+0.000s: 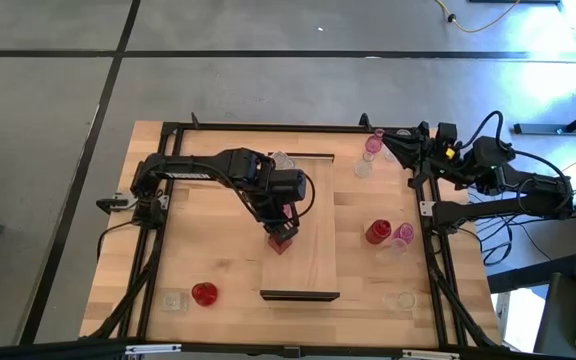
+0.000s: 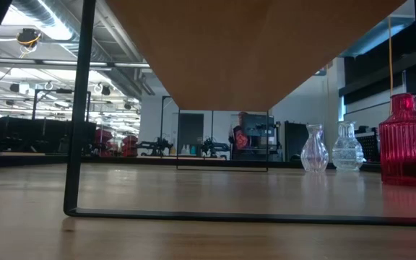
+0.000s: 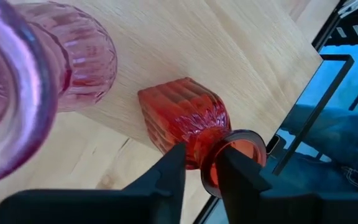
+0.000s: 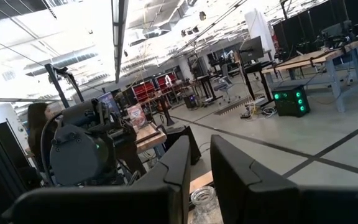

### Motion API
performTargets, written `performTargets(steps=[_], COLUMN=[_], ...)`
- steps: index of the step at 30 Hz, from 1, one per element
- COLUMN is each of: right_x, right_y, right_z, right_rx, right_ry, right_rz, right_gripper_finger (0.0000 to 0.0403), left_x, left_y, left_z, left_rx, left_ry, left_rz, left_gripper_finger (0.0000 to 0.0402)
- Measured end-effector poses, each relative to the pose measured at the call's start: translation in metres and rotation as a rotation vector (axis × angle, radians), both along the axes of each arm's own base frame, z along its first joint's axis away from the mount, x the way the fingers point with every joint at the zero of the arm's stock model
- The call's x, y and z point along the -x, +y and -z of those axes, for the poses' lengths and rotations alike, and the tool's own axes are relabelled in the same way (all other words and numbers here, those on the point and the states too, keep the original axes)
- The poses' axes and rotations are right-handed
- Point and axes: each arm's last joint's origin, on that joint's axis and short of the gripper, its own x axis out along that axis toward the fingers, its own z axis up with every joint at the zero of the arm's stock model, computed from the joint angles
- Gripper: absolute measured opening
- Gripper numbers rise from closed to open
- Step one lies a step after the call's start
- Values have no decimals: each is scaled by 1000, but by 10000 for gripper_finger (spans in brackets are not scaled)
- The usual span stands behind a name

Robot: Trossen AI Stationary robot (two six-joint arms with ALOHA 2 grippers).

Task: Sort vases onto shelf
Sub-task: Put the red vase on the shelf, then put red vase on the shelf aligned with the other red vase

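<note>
Judging by the table, you're early: the left gripper (image 1: 282, 240) is letting go of a red vase's (image 1: 282, 243) neck over the shelf (image 1: 313, 262) beside a pink vase (image 3: 73, 56), while most vases remain scattered on the tabletop (image 1: 208, 250).

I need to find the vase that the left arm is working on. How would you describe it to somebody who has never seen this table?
Start at the shelf, the long light-wood board in the middle of the table. On it, under the left gripper, stand a pink vase and a red ribbed vase. Yours is the red one, whose neck sits between the fingers.
</note>
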Motion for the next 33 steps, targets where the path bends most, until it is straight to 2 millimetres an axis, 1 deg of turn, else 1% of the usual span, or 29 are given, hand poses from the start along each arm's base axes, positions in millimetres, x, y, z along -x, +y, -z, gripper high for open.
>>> performTargets(steps=[5, 10, 15, 23, 25, 28, 30, 33], right_x=[0, 0, 0, 0, 0, 0, -1, -1], right_y=[0, 0, 0, 0, 0, 0, 0, 0], right_z=[1, 0, 1, 1, 1, 1, 1, 1], right_rx=[0, 0, 0, 1, 0, 0, 0, 1], right_ry=[5, 5, 6, 6, 7, 6, 8, 10], right_rz=[0, 0, 0, 0, 0, -1, -1, -1], right_gripper_finger=[53, 53, 53, 53, 53, 53, 53, 53], left_x=[1, 5, 9, 18, 25, 35, 42, 57], left_y=[0, 1, 2, 3, 3, -1, -7, -17], left_z=[0, -4, -9, -21, -27, -35, -39, -48], left_rx=[-6, -2, -3, -18, -18, -28, -44, -64], left_ry=[10, 5, 5, -36, -41, -47, -34, -30], left_rz=[-21, -41, -50, -71, -91, -113, -130, -138], left_gripper_finger=[116, 136, 145, 145, 145, 145, 145, 145])
